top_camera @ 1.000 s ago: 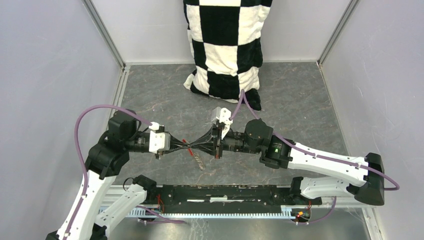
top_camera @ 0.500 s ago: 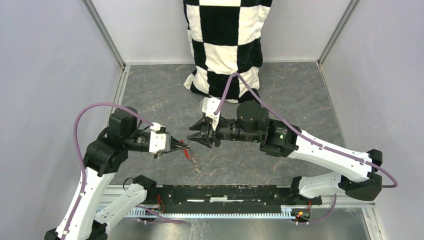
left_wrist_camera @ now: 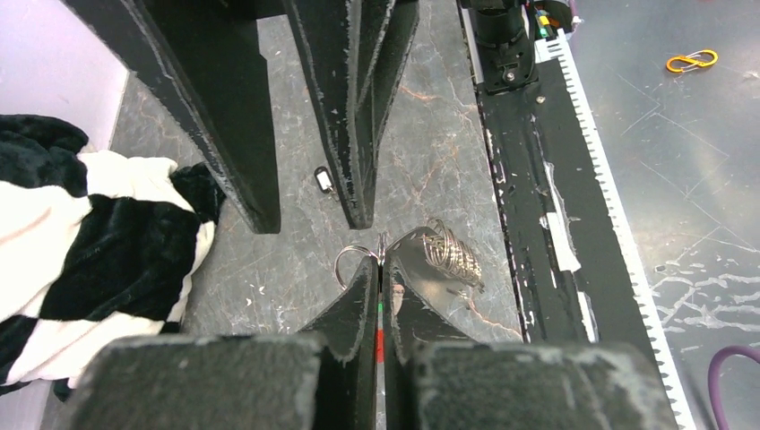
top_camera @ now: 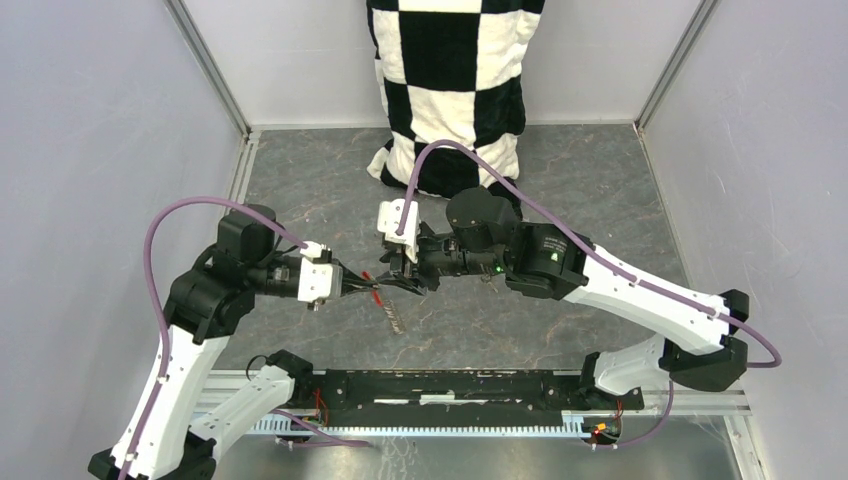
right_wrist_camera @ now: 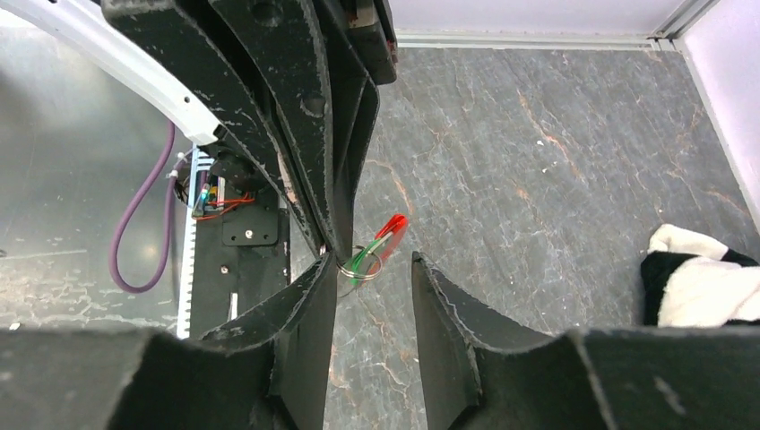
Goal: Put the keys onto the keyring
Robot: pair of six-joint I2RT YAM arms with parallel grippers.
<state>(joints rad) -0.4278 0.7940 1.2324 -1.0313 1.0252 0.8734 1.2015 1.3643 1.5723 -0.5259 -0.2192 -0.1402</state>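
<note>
A grey marbled desk point(top_camera: 600, 190) is seen from above, with two robot arms reaching toward each other near its middle. A black-and-white checked cloth point(top_camera: 450, 90) is piled against the back wall. The left end effector point(top_camera: 358, 284) is closed flat on the keyring point(right_wrist_camera: 358, 267), which is gripped by its red tag point(right_wrist_camera: 394, 226). The thin silver ring is left jutting out beyond the fingertips, off the desk. A strip of bright green, the green key point(right_wrist_camera: 367, 254), is pressed alongside the red tag between the same fingers; whether it is threaded on the ring cannot be told. The right end effector point(right_wrist_camera: 372, 262) is held partly open with nothing in it, its fingers pointed at the tips of the left one. One of its fingertips is placed just beside the ring, and whether the two touch cannot be told. A small coil of silvery wire point(left_wrist_camera: 448, 255) is seen hanging above the desk near the ring. In the left wrist view, what looks to be the black-tagged key point(left_wrist_camera: 323, 179) is seen lying alone on the desk, apart from the ring and beneath the right fingers. An orange clip point(left_wrist_camera: 690, 61) is seen on the metal surface beyond the desk's near rail.
</note>
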